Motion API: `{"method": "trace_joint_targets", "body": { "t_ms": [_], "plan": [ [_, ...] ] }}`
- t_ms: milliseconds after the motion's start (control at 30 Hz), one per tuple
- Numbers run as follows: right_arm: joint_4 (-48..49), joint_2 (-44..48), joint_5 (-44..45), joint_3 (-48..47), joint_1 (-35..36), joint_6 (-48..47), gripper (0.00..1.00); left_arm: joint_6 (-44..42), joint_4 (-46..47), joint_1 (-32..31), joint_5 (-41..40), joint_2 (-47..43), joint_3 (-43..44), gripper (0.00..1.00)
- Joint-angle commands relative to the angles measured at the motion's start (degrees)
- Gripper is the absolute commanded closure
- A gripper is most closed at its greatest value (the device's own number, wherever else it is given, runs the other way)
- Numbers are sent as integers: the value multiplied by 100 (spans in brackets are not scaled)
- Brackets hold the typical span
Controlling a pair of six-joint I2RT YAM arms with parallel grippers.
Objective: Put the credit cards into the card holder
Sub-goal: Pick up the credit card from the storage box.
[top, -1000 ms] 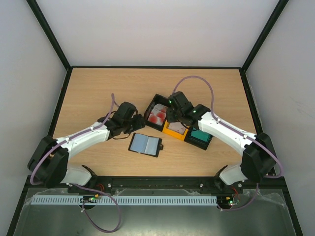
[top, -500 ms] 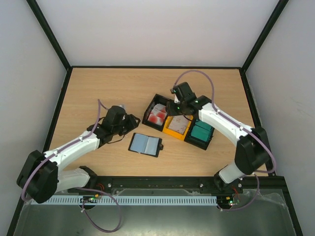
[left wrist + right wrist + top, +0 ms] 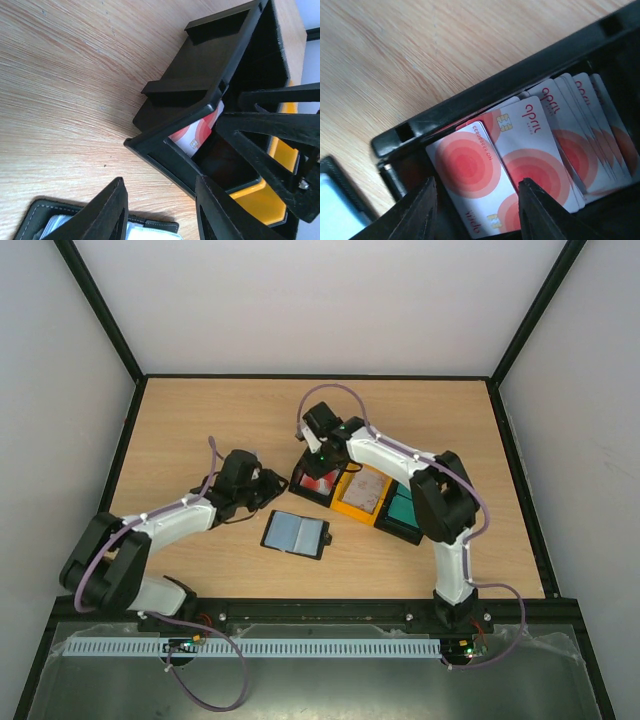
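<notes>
Pick-up is in hand: the right arm's jaws hang spread and empty over the red-and-white credit cards (image 3: 535, 150) in the leftmost black bin (image 3: 470, 107). Next, I reckon, they must drop and pinch one card. The left arm's jaws, also spread, hover beside it. The card holder (image 3: 295, 534) lies open nearer on the wooden tabletop (image 3: 200, 420), white walls around.

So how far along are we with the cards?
Done: the card holder lies open, with no card clearly in it. In hand: the right gripper hovers open over the red-and-white cards in their black bin; the left gripper is empty. Left: every card.
</notes>
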State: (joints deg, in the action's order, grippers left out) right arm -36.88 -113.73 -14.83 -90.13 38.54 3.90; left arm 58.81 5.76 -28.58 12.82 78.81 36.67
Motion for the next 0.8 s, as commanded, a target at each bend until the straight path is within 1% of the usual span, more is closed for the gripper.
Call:
{"method": "trace_joint_targets", "body": {
  "t_ms": [0,133,267,533,633,767],
  "plan": [
    [-866,-409,309,-535,3,-1081,57,276,555,20,116,356,-80,63],
    [-1133,-695,384,-845,4,-1511,56,472,742,10,13,512,-147,66],
    [-1486,-1174,285,-1214,13,-1804,56,596,889,15,46,660,-119,69],
    [-1923,-1851,29,-1817,13,-2074,57,764,1097,-29,102,968,-114,72],
    [-2010,-1994,-69,-1889,13,-2094,59,772,1109,-59,120,1118,-83,74],
    [-2160,-1985,-604,-1903,-11,-2104,63,777,1181,-69,173,1268,-45,77]
  ]
}}
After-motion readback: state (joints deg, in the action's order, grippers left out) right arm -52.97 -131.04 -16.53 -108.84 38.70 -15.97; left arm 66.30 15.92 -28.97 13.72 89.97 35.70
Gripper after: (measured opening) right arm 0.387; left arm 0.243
